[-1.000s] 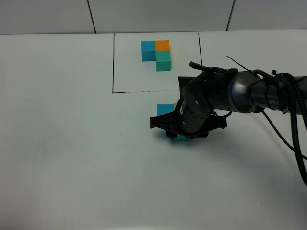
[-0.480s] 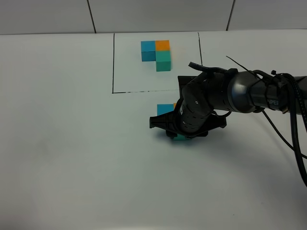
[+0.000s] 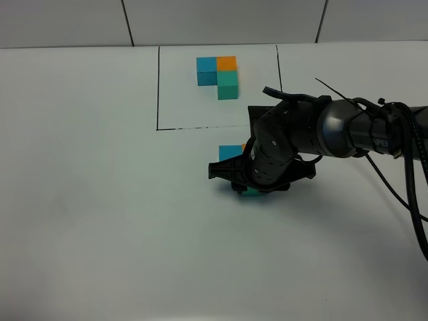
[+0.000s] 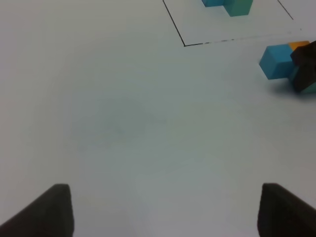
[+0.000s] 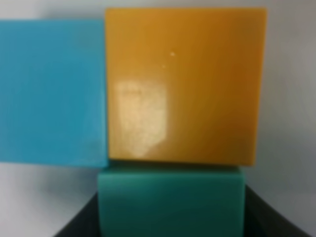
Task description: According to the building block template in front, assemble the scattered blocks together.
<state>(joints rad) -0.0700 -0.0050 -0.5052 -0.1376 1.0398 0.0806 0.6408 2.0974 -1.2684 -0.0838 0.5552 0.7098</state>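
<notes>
The template (image 3: pixel 219 77), a framed L of blue, orange and teal-green cubes, lies at the back. Below the frame the loose blue cube (image 3: pixel 230 152) and orange cube (image 3: pixel 245 146) sit side by side; the orange one is mostly hidden by my right arm. My right gripper (image 3: pixel 253 190) is shut on the teal-green cube (image 3: pixel 251 193). In the right wrist view the teal-green cube (image 5: pixel 170 200) touches the near side of the orange cube (image 5: pixel 182 84), with the blue cube (image 5: pixel 52 91) beside the orange one. My left gripper (image 4: pixel 168 212) is open and empty, out of the exterior view.
The black drawn frame line (image 3: pixel 158 87) borders the template. The right arm's black cables (image 3: pixel 401 194) trail to the right edge. The white table (image 3: pixel 100 200) stretches to the left and front. The left wrist view shows the blue cube (image 4: pixel 276 60) far off.
</notes>
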